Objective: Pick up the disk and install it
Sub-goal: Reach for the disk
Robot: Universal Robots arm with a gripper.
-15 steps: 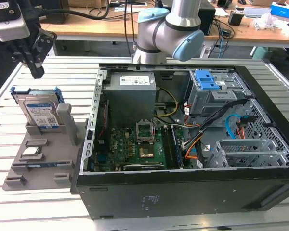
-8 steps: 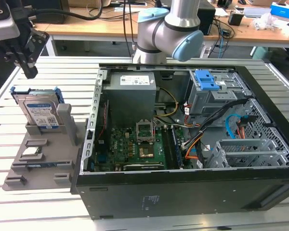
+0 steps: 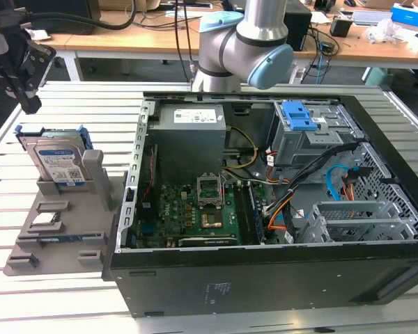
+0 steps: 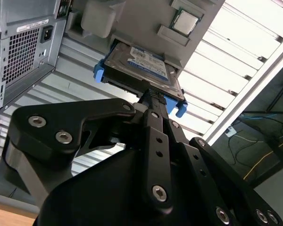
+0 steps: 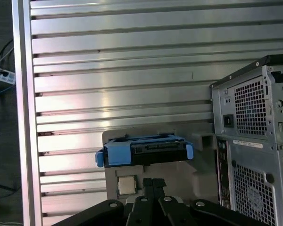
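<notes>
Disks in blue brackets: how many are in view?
1. The disk stands on edge in the grey holder, on the exterior view's left of the computer case; the case may hide others.

The disk (image 3: 56,163) stands upright in a gray holder (image 3: 56,247) near the table's (image 3: 76,104) edge on the exterior view's left. The black gripper (image 3: 24,87) hangs just above it, not touching. An open computer case (image 3: 265,278) lies beside the holder, mid-table.
</notes>
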